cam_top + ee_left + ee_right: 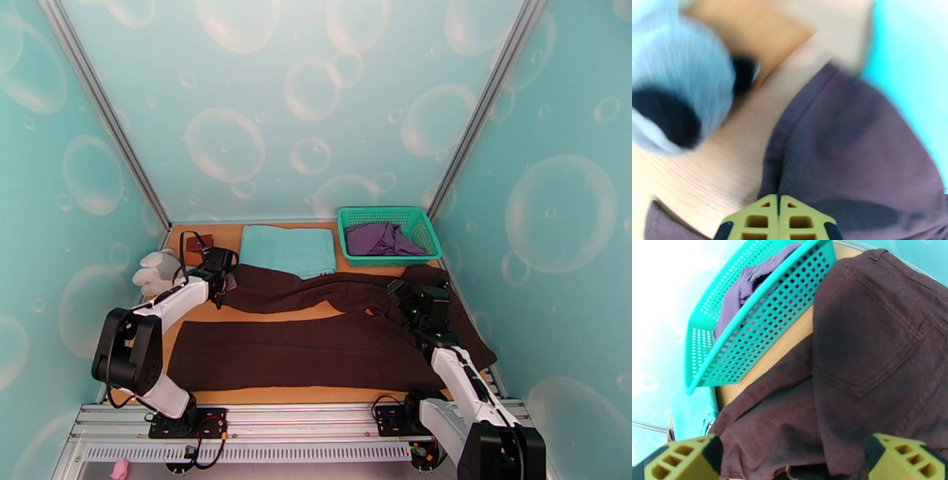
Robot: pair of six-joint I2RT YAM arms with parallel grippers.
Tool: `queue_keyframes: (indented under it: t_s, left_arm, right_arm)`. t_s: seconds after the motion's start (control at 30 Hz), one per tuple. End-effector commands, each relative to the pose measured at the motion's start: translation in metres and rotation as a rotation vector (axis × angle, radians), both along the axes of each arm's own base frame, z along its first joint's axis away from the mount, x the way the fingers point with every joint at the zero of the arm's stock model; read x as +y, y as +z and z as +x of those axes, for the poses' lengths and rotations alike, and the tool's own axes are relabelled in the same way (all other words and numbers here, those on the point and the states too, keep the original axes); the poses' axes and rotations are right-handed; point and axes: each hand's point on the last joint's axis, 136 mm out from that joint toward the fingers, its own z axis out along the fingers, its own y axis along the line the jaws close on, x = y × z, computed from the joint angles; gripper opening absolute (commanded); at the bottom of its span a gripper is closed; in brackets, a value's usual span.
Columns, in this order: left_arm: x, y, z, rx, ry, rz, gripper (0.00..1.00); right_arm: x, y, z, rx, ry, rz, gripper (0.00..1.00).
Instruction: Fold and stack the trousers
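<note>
The dark brown trousers (316, 347) lie spread across the wooden table, both legs running left and the waist at the right. My left gripper (221, 276) sits at the far end of the upper leg. In the left wrist view its yellow fingers (762, 217) are pressed together, shut on the trousers (853, 158), with a crease running from the tips. My right gripper (407, 298) hovers over the waist. In the right wrist view it (794, 461) stands wide open above the trousers' back pocket (869, 338), holding nothing.
A teal mesh basket (341, 229) with a purple garment (379, 237) stands at the back right, close to the waist. A folded light teal cloth (288, 249) lies at the back centre. A grey-white plush toy (156, 271) and a small brown object (193, 246) sit at the back left.
</note>
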Motion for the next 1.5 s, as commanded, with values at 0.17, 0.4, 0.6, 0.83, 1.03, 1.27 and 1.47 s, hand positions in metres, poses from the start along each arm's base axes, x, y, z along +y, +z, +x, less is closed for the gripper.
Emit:
queue_keyframes:
  t_s: [0.17, 0.4, 0.6, 0.83, 1.03, 1.27, 1.47]
  left_arm:
    - [0.002, 0.122, 0.013, -0.189, -0.004, 0.113, 0.0]
    - [0.023, 0.203, 0.022, -0.344, 0.041, 0.138, 0.0]
    - [0.047, 0.234, 0.025, -0.406, 0.084, 0.148, 0.0]
    - [0.066, 0.252, 0.029, -0.476, 0.123, 0.147, 0.0]
    - [0.077, 0.203, 0.014, -0.391, 0.137, 0.087, 0.0]
    - [0.111, 0.134, -0.054, -0.244, 0.259, 0.098, 0.11]
    - [0.138, 0.12, -0.099, -0.306, 0.388, 0.159, 0.71]
  right_arm:
    - [-0.014, -0.022, 0.015, 0.042, -0.025, 0.027, 0.99]
    - [-0.046, -0.07, -0.008, 0.163, -0.208, 0.057, 0.99]
    - [-0.067, -0.107, -0.041, 0.272, -0.381, 0.139, 0.99]
    - [-0.077, -0.102, -0.068, 0.283, -0.533, 0.139, 0.99]
    - [-0.055, -0.071, -0.035, 0.186, -0.332, 0.124, 0.99]
    - [-0.04, 0.006, -0.014, 0.035, -0.253, -0.028, 0.99]
    - [-0.018, 0.043, 0.017, -0.026, -0.1, -0.102, 0.99]
